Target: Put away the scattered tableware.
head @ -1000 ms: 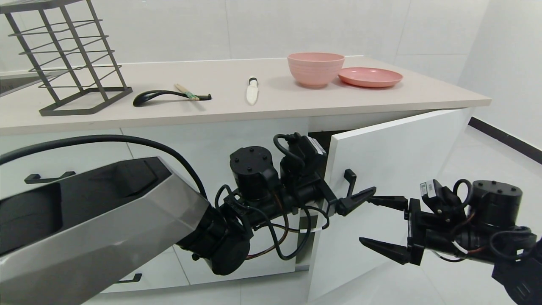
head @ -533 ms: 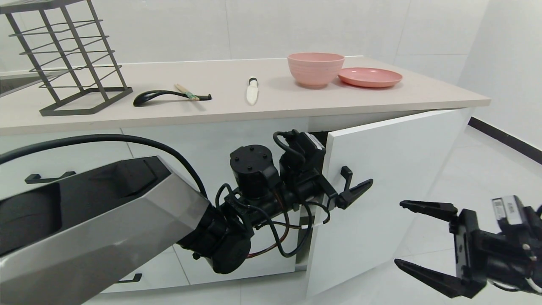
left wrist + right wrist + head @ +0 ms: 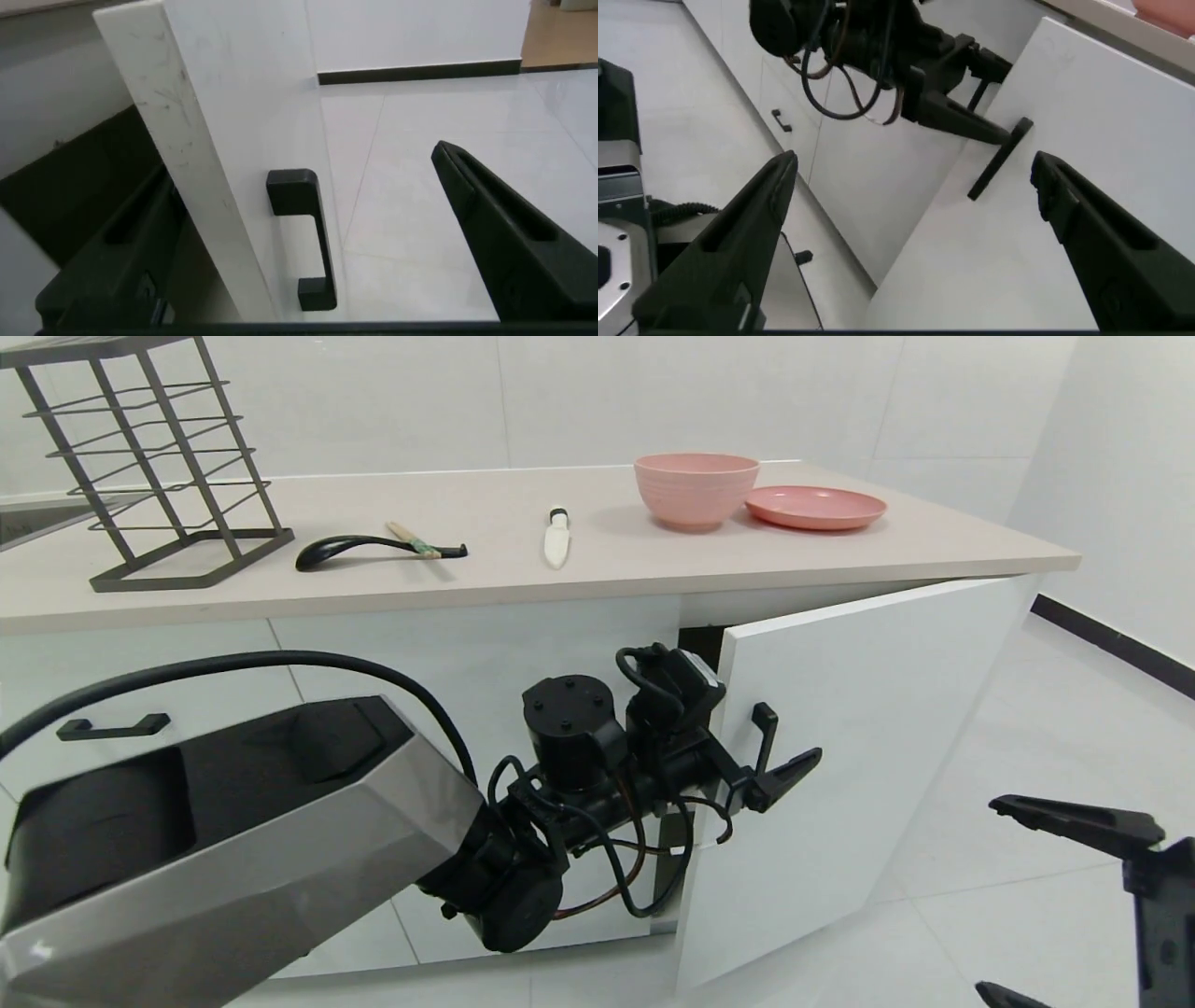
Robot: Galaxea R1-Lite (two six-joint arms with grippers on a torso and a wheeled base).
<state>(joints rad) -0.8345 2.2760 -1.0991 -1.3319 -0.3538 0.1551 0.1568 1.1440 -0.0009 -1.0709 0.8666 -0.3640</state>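
Five pieces of tableware are laid on the countertop [image 3: 607,565]: bowl [image 3: 695,488], plate [image 3: 815,507], knife [image 3: 556,537], spoon [image 3: 359,546], chopsticks [image 3: 413,539]; the knife's long axis is set front to back. Well below, the cabinet door [image 3: 868,709] edge is straddled by the spread left gripper [image 3: 299,173]; the right gripper [image 3: 988,894] is held agape, farther off

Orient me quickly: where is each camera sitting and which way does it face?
Head: on the head, looking forward and down at the counter and open cabinet door; both arms show.
Left wrist: on the left arm, past the left gripper straddling the door's edge, facing the handle.
Right wrist: on the right arm, past the right gripper, facing the door's front.
Shared: all show the handle.
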